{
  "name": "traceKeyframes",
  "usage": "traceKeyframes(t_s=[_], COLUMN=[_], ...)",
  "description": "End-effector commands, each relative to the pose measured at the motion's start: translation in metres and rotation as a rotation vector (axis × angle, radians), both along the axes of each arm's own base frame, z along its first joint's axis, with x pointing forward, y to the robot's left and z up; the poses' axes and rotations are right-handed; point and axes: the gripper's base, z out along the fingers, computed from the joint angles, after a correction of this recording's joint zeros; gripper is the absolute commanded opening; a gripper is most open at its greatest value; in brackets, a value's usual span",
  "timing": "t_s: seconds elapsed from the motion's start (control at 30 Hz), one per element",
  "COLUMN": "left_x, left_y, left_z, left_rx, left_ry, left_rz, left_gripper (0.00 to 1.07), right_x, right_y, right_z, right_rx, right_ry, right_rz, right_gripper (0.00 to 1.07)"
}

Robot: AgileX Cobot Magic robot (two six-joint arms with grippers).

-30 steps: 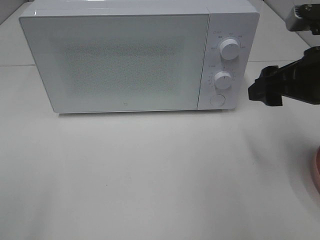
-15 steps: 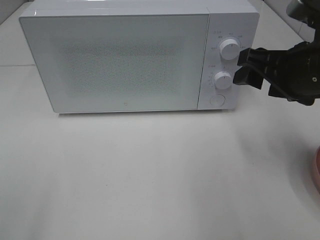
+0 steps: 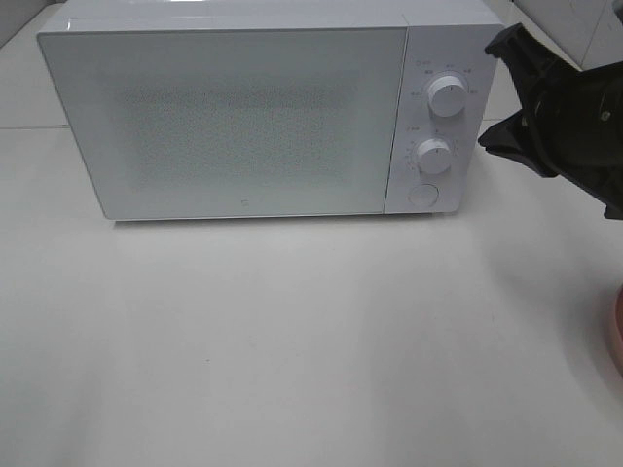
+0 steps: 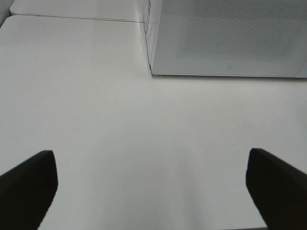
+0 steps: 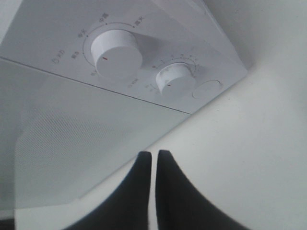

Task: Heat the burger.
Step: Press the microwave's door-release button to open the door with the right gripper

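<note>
The burger is out of view. A white microwave [image 3: 263, 107] stands at the back of the table with its door shut. My right arm [image 3: 560, 112] hangs just right of its control panel. In the right wrist view my right gripper [image 5: 153, 158] is shut with nothing between its fingers, pointing toward the panel's upper knob [image 5: 116, 53], lower knob [image 5: 174, 79] and oval button [image 5: 207, 89]. My left gripper [image 4: 153, 191] stands open over bare table, in front of the microwave's left corner [image 4: 152, 72]. It does not show in the exterior view.
The rim of a pink plate [image 3: 617, 336] pokes in at the right edge. The white table [image 3: 292, 341] stretches in front of the microwave. The panel carries two knobs [image 3: 447, 96] [image 3: 434, 156] and a button [image 3: 421, 195].
My right gripper has closed and the arm has swung from beside the lower knob up and to the right, turning as it went. The left gripper has stayed open.
</note>
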Motion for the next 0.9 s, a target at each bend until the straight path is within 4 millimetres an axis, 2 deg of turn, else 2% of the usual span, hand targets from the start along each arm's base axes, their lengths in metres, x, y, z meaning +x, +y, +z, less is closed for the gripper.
traceKeyframes(t_s=[0.03, 0.17, 0.3, 0.37, 0.47, 0.6, 0.67, 0.77, 0.83, 0.9], left_x=[-0.002, -0.002, -0.002, -0.002, -0.002, -0.002, -0.002, -0.002, -0.002, -0.002], left_y=[0.0, 0.0, 0.0, 0.0, 0.0, 0.0, 0.0, 0.0, 0.0, 0.0], left_z=[0.0, 0.0, 0.0, 0.0, 0.0, 0.0, 0.0, 0.0, 0.0, 0.0], left_rx=[0.001, 0.001, 0.001, 0.001, 0.001, 0.001, 0.001, 0.001, 0.001, 0.001], left_ry=[-0.021, -0.021, -0.021, -0.021, -0.021, -0.021, -0.021, -0.021, -0.021, -0.021], left_rz=[0.004, 0.004, 0.004, 0.004, 0.004, 0.004, 0.004, 0.004, 0.004, 0.004], left_gripper=[1.0, 1.0, 1.0, 1.0, 1.0, 1.0, 1.0, 1.0, 1.0, 1.0], right_x=[0.001, -0.004, -0.01, -0.02, -0.027, -0.033, -0.039, -0.04, -0.041, -0.04], right_y=[0.001, -0.001, -0.004, -0.008, -0.011, -0.015, -0.018, -0.018, -0.018, -0.018], right_z=[0.002, -0.011, -0.02, -0.034, -0.042, -0.053, -0.066, -0.07, -0.085, -0.087], right_rx=[0.055, 0.188, 0.25, 0.304, 0.36, 0.381, 0.395, 0.405, 0.431, 0.431], right_ry=[-0.021, -0.073, -0.103, -0.115, -0.128, -0.126, -0.102, -0.09, -0.041, -0.035], right_rz=[-0.03, -0.102, -0.129, -0.157, -0.191, -0.221, -0.247, -0.258, -0.292, -0.296], right_gripper=[0.0, 0.0, 0.0, 0.0, 0.0, 0.0, 0.0, 0.0, 0.0, 0.0])
